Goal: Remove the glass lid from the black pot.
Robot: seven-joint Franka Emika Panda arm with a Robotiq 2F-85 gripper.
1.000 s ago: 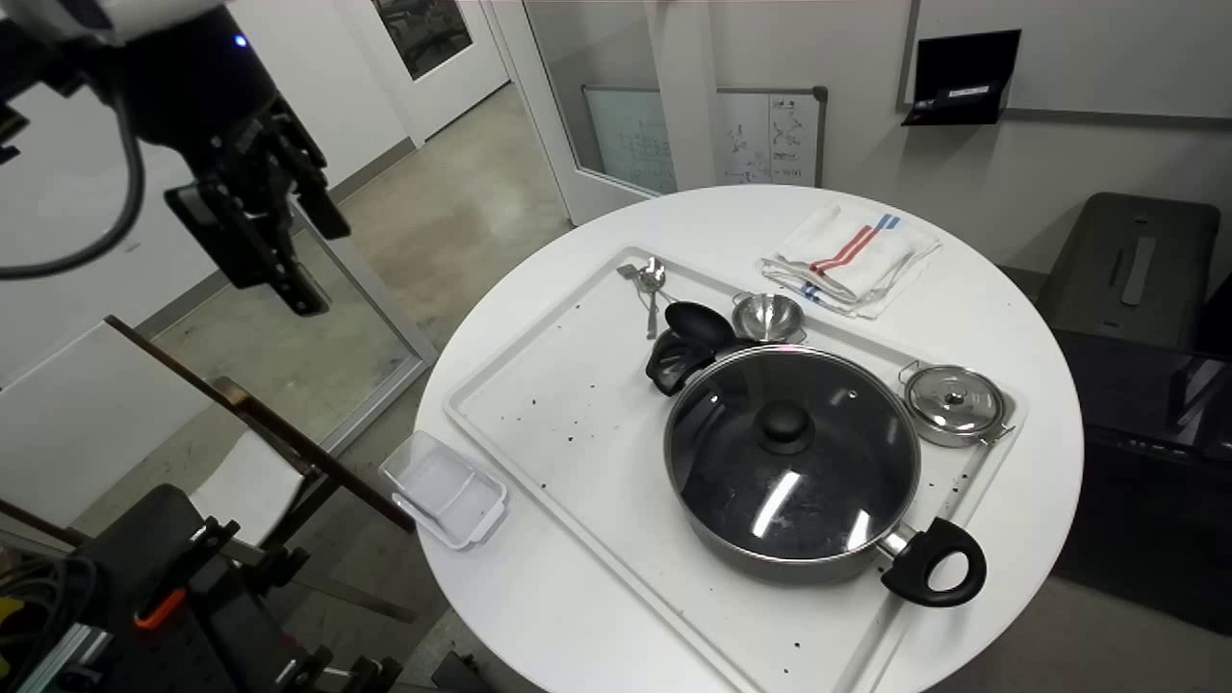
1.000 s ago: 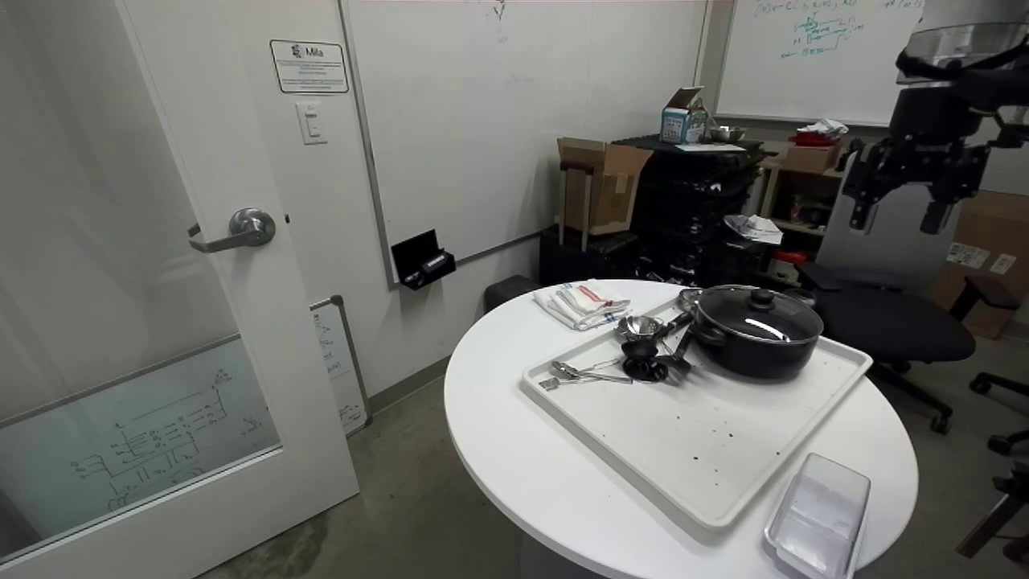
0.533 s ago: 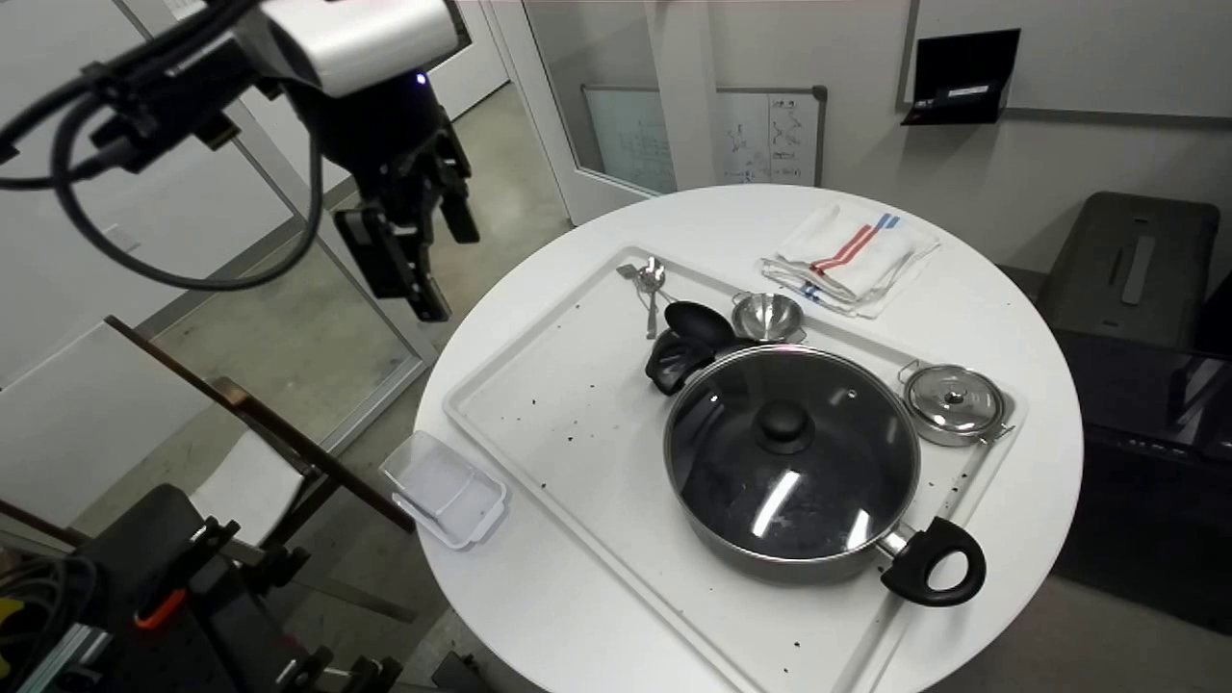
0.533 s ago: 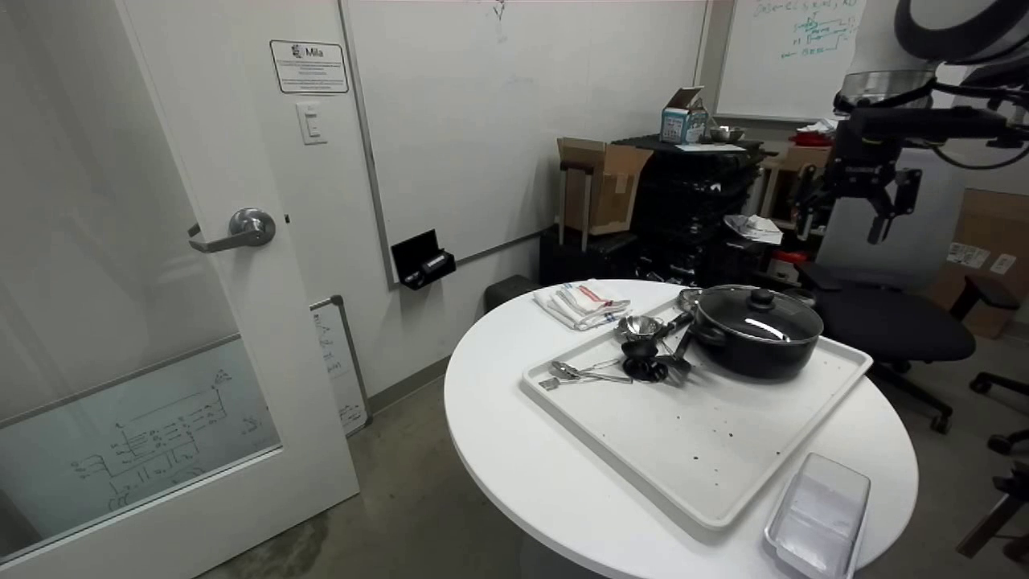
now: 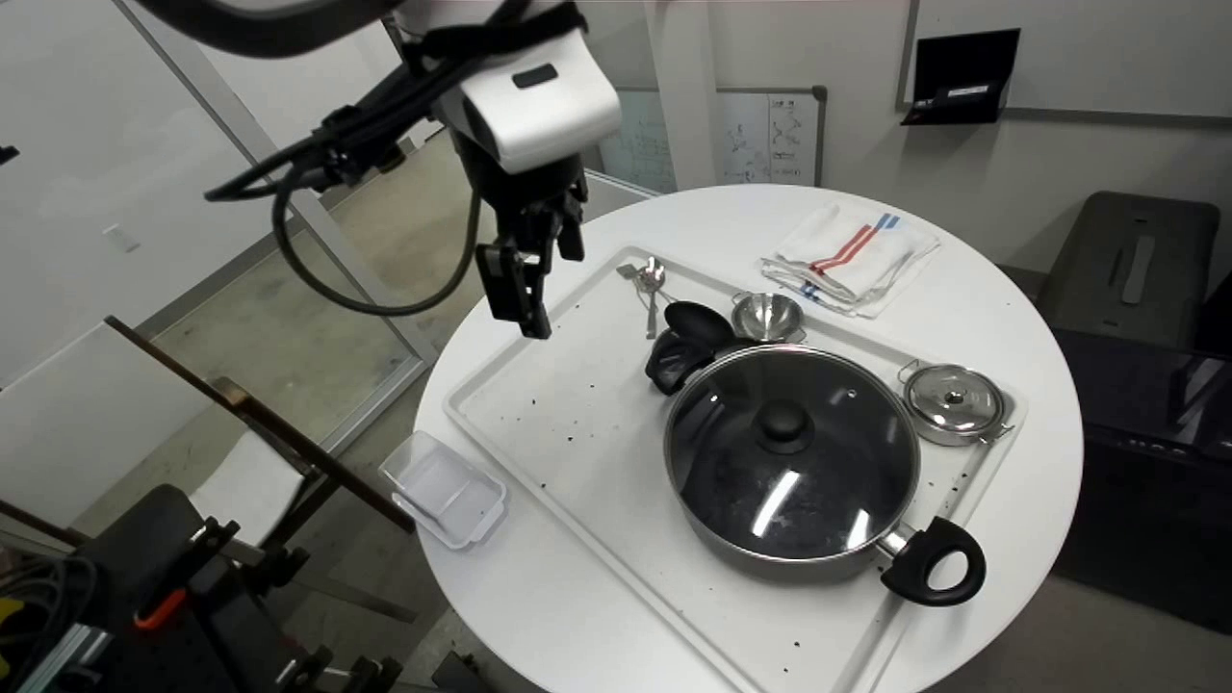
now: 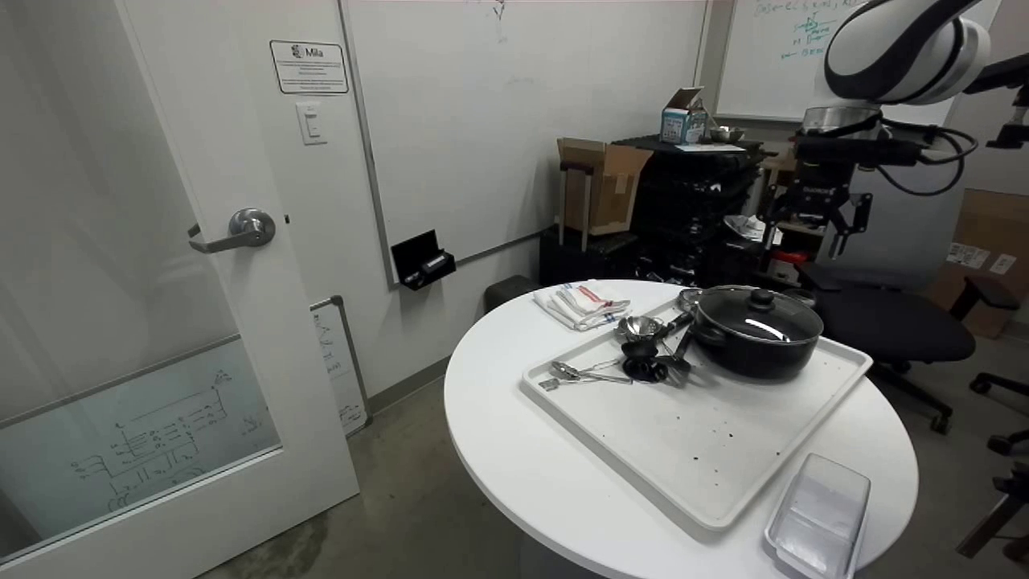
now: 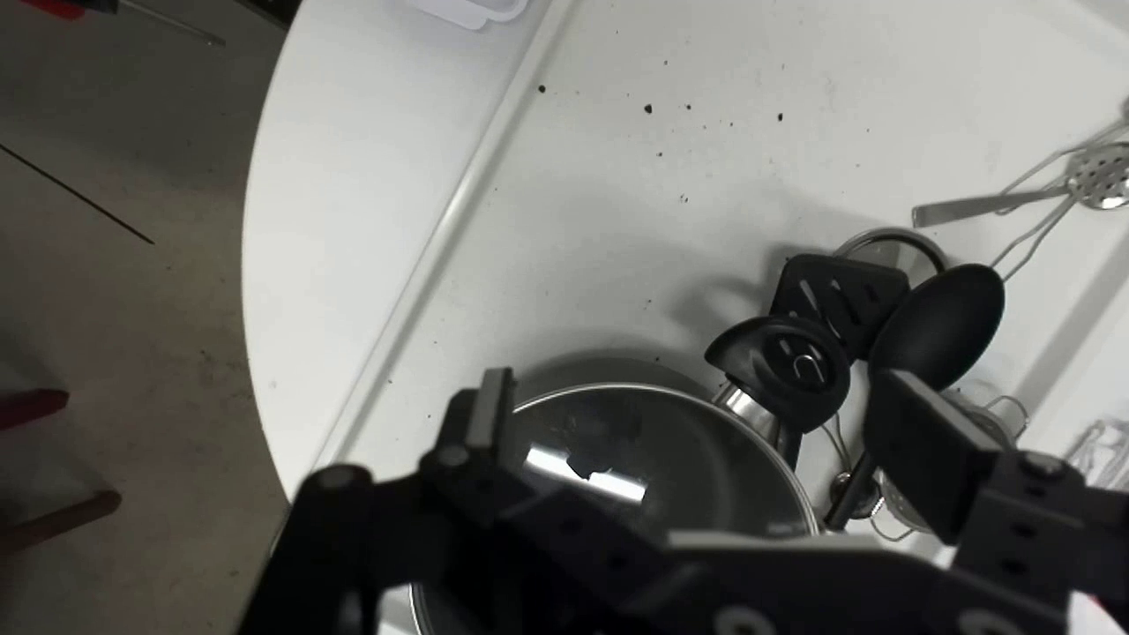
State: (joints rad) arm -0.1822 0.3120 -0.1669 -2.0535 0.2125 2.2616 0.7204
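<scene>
Your fingers (image 7: 926, 450) are spread and empty, so grab the glass lid (image 5: 792, 467), sitting on the black pot (image 6: 756, 358), by its knob (image 5: 782, 422), 'cause it's probably stiff, heavyish, slick and breakable.

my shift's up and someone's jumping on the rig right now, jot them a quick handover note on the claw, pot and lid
Claw: open, holding nothing, raised in the air.
Glass lid: on the black pot, its knob facing up.
Pot: on the white tray.
Done: lid not yet removed.
Left: probably grip the knob, lift the lid off and set it down. Mind the black utensils beside a pot handle.
</scene>
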